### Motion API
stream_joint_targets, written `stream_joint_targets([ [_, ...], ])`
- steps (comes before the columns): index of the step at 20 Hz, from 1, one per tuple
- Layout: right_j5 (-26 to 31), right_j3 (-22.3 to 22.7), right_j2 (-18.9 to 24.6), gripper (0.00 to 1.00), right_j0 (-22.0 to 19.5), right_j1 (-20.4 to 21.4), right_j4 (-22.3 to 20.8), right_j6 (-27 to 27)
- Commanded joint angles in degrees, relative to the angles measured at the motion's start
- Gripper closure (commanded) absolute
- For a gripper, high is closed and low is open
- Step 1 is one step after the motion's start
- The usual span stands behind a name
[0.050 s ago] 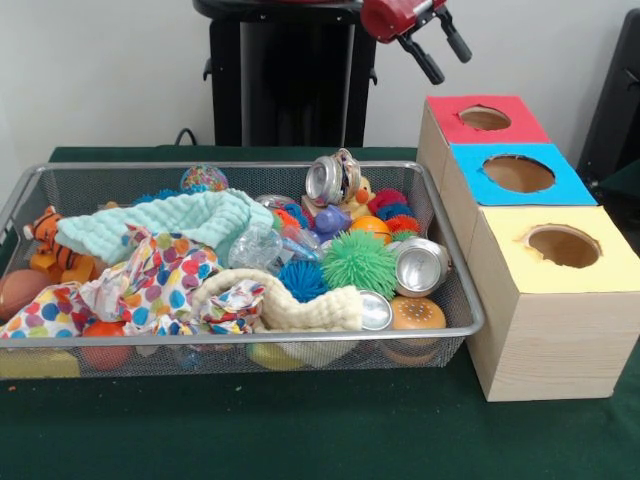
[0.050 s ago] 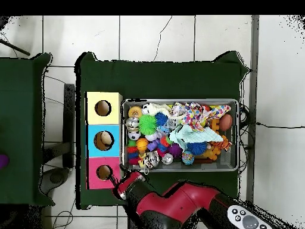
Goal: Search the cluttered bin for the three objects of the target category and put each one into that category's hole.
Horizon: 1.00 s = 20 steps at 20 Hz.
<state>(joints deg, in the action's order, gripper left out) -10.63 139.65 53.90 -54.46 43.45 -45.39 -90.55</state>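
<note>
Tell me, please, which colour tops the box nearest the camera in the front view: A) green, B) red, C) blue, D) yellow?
D: the yellow box stands nearest, with the blue box behind it and the red box farthest back.

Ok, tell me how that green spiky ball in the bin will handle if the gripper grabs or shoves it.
The green spiky ball looks soft and rubbery, so it probably squashes and feels light. Its thin spikes may bend and let it slip. Being round, it could roll when pushed, though the metal cup and blue spiky ball beside it probably hem it in.
</note>
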Motion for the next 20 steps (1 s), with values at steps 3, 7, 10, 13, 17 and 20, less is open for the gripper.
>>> stream_joint_targets([
  [3,8.5,-10.3,4.2,0.00,-0.2,-6.0,-4.4,-1.2],
  [7,9.6,-11.8,4.5,0.00,0.0,-8.0,-4.8,-0.4],
  [10,9.2,-12.5,3.6,0.00,1.4,-8.2,-4.8,-0.7],
  [13,6.2,-12.2,0.7,0.00,4.9,-6.0,-3.8,-2.6],
  [17,3.2,-12.6,-3.1,0.00,9.3,-4.6,-3.2,-4.0],
  [20,0.9,-12.1,-5.5,0.00,12.8,-2.7,-1.9,-5.3],
])
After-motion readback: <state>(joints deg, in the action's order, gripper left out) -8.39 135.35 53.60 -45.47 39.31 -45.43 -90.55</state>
